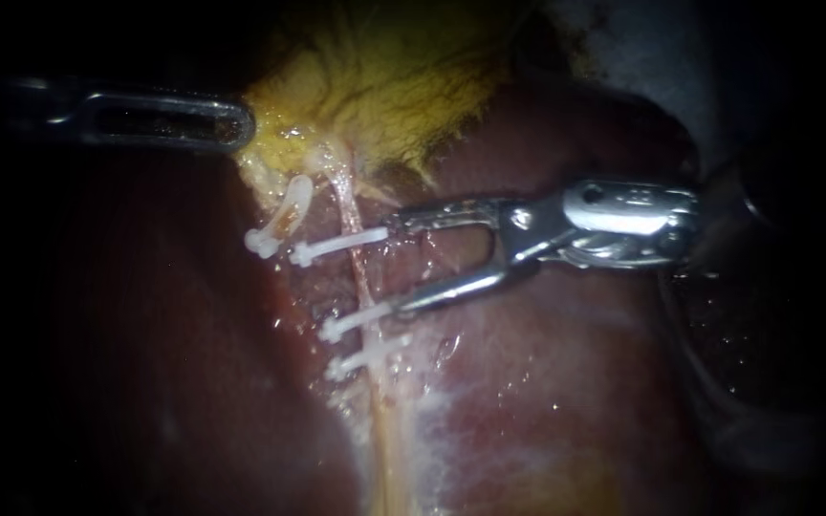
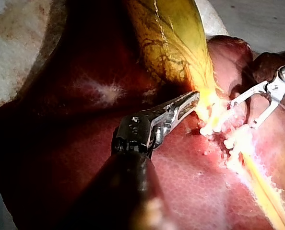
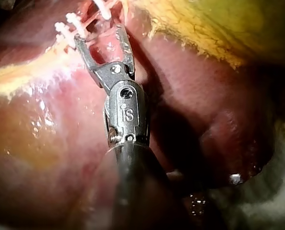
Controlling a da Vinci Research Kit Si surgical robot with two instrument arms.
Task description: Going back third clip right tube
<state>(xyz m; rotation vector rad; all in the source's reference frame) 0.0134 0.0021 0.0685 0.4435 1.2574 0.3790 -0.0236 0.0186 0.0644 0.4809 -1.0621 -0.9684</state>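
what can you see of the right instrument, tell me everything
The right instrument is shiny bare metal: two slim jaws on a riveted hinge, a blocky wrist behind, then a dark shaft coming in from the right. Its jaws are spread wide in a V and hold nothing. It lies low over the liver, tips pointing at the tube. In the endoscope view the upper tip meets one white clip, the lower tip another clip; real contact is unclear.

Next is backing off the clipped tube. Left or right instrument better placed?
Right. The right instrument has open jaws at the clips on the tube, apparently free to withdraw; the left instrument sits at the gallbladder edge, away from them.
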